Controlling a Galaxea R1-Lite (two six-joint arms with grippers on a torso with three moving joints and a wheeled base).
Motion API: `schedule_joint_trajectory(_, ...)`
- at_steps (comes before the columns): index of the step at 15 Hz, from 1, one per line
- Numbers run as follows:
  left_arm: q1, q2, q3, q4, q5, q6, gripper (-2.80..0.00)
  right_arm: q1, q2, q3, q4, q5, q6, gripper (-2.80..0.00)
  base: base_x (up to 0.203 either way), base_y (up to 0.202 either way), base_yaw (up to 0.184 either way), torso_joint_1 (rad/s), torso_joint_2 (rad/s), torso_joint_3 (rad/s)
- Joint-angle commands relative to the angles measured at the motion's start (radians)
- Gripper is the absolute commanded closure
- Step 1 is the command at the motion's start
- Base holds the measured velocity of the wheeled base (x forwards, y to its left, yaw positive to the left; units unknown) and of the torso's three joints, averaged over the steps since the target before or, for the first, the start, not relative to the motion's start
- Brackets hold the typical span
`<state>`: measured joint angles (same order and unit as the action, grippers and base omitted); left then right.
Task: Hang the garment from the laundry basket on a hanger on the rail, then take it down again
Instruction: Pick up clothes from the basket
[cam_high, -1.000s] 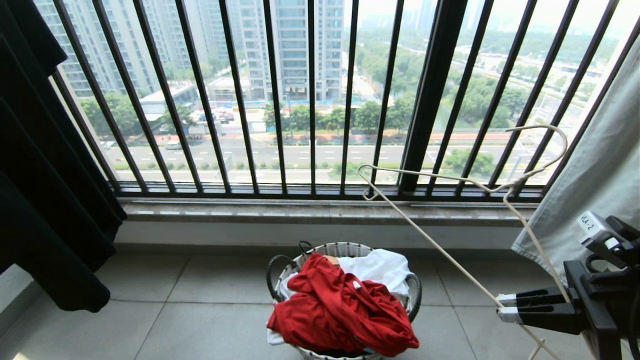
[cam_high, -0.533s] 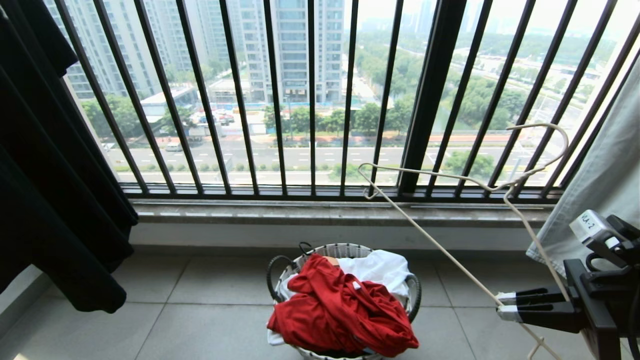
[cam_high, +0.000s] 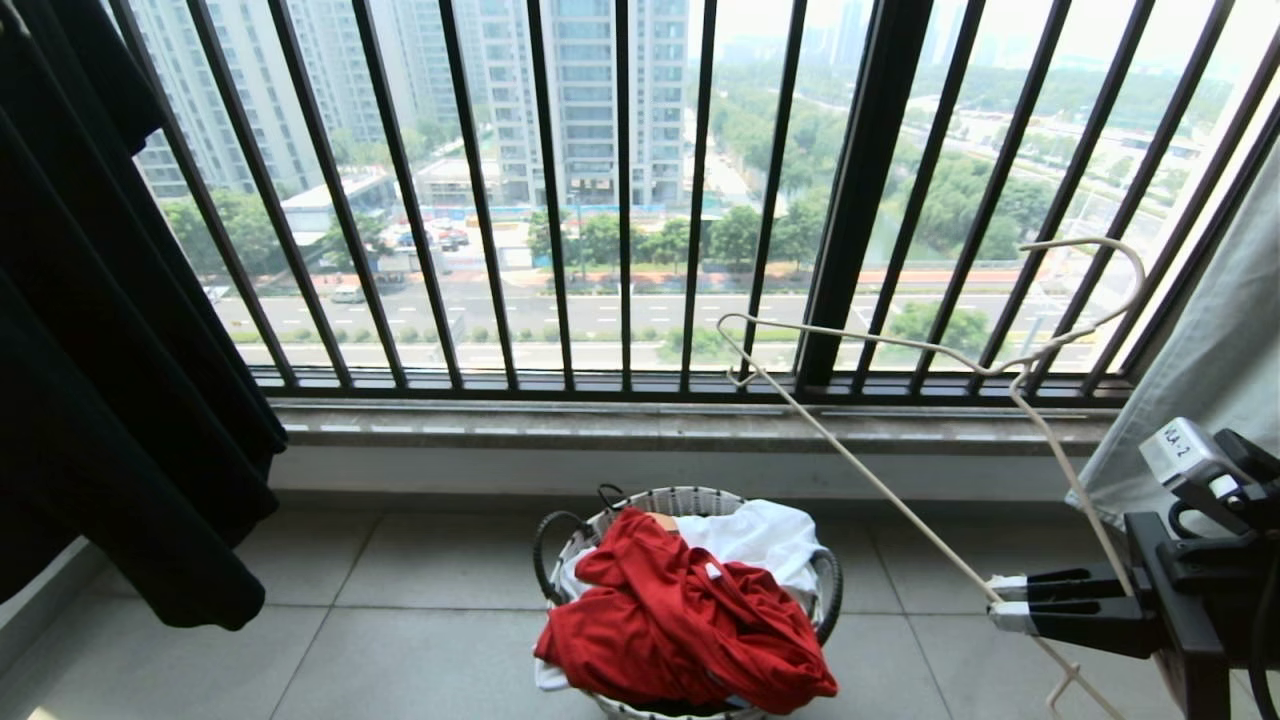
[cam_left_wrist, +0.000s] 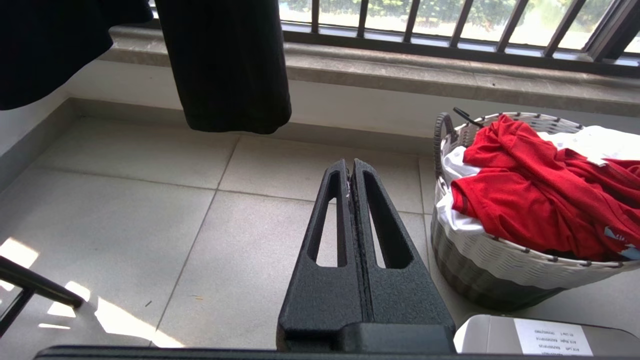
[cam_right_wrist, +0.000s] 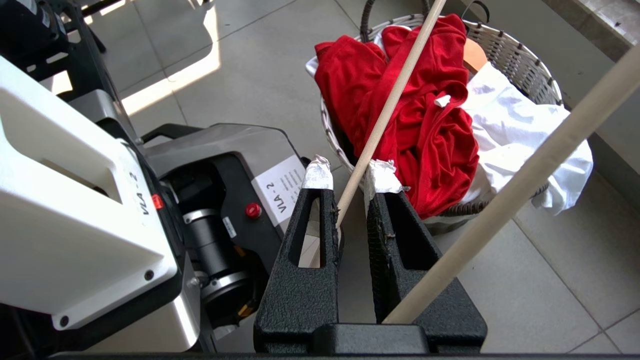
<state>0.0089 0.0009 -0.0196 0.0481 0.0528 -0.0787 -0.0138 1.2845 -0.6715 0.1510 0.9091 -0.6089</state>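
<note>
The red garment (cam_high: 680, 620) lies crumpled on top of the round woven laundry basket (cam_high: 690, 497) on the tiled floor below the window. My right gripper (cam_high: 1000, 600) is to the right of the basket, shut on the lower rod of the thin off-white hanger (cam_high: 870, 473). The hanger slants up in the air with its hook toward the window bars. In the right wrist view the rod (cam_right_wrist: 393, 100) runs between the taped fingertips (cam_right_wrist: 317, 175), above the garment (cam_right_wrist: 435, 135). My left gripper (cam_left_wrist: 350, 167) is shut and empty, beside the basket (cam_left_wrist: 500, 255). The rail is out of view.
A white garment (cam_high: 760, 535) lies under the red one. Dark clothes (cam_high: 100, 400) hang at the left and a pale cloth (cam_high: 1200, 380) at the right. Black window bars (cam_high: 620, 200) and a stone sill (cam_high: 600, 420) stand behind the basket. My base (cam_right_wrist: 75, 200) is close behind.
The hanger's hook has tipped slightly up and to the right. The dark clothes at the left have swung further in, and the pale cloth at the right has drawn back. The basket has not moved.
</note>
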Motion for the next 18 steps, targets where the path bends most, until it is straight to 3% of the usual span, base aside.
schedule_joint_trajectory(1,0.002,0.001,0.000,0.000,0.001,-0.002,0.00,-0.001,-0.011,0.004,0.001,0.006,-0.005,0.00,0.000,0.000,0.000,0.000,0.00,0.000)
schedule_joint_trajectory(8,0.000,0.001,0.000,0.001,0.001,0.002,0.00,-0.006,-0.013,0.046,-0.099,-0.024,-0.006,0.00,0.000,0.000,0.000,0.000,0.00,-0.008)
schedule_joint_trajectory(18,0.000,0.000,0.000,0.001,0.001,0.002,0.00,-0.008,-0.017,0.045,-0.111,-0.031,0.016,0.00,0.000,0.000,0.000,0.001,0.00,-0.159)
